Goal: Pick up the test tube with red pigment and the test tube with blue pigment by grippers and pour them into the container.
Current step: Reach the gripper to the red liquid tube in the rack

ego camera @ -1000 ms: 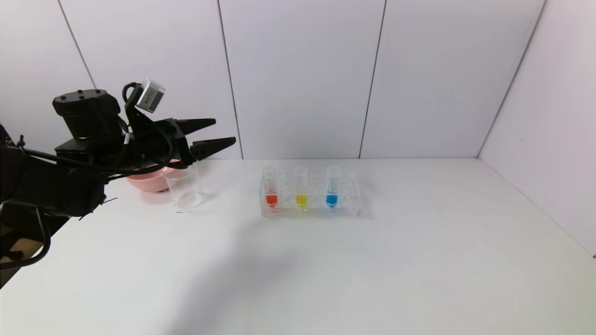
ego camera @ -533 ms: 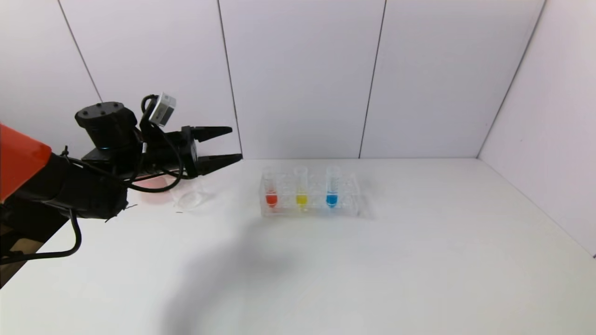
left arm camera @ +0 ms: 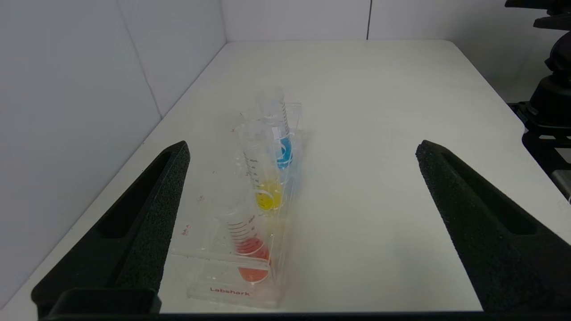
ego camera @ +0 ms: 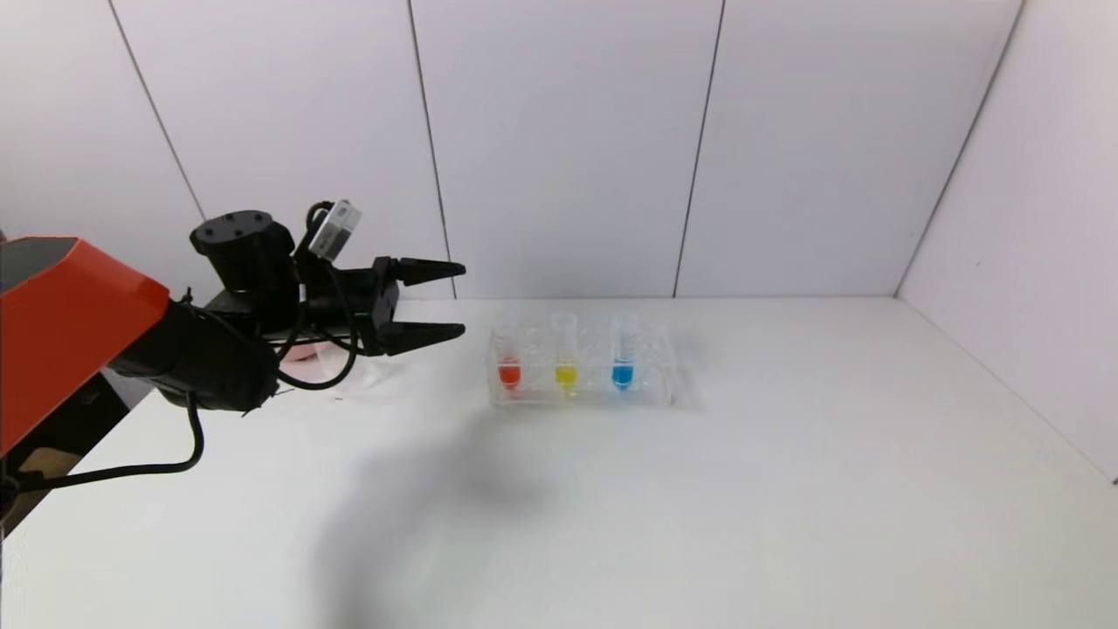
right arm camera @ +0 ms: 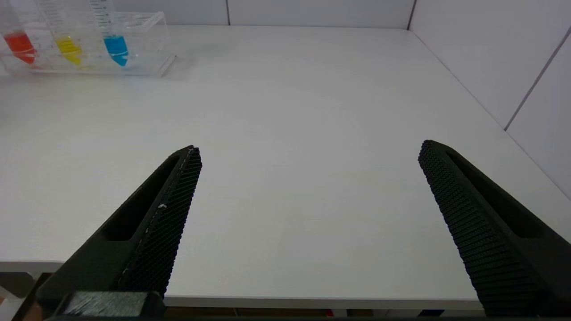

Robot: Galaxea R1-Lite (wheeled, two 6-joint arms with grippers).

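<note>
The red test tube (ego camera: pixel 509 363) and the blue test tube (ego camera: pixel 622 360) stand upright in a clear rack (ego camera: pixel 646 395), with a yellow tube (ego camera: pixel 566 363) between them. My left gripper (ego camera: pixel 463 300) is open and empty, hovering just left of the rack, fingertips pointing at the red tube. In the left wrist view the red tube (left arm camera: pixel 248 249) is nearest and the blue tube (left arm camera: pixel 281 149) farthest, between the spread fingers of the gripper (left arm camera: pixel 303 146). The glass beaker (ego camera: pixel 367 374) is mostly hidden behind the left gripper. My right gripper (right arm camera: pixel 310 149) is open and empty over the table's front edge.
A pink bowl (ego camera: pixel 301 354) shows as a sliver behind the left arm. White walls close the table at the back and right. The rack also shows far off in the right wrist view (right arm camera: pixel 147 26), with bare table (right arm camera: pixel 290 133) between it and that gripper.
My left arm has moved right and lower toward the rack, still open. It now covers most of the beaker and the pink bowl. The tubes have not moved.
</note>
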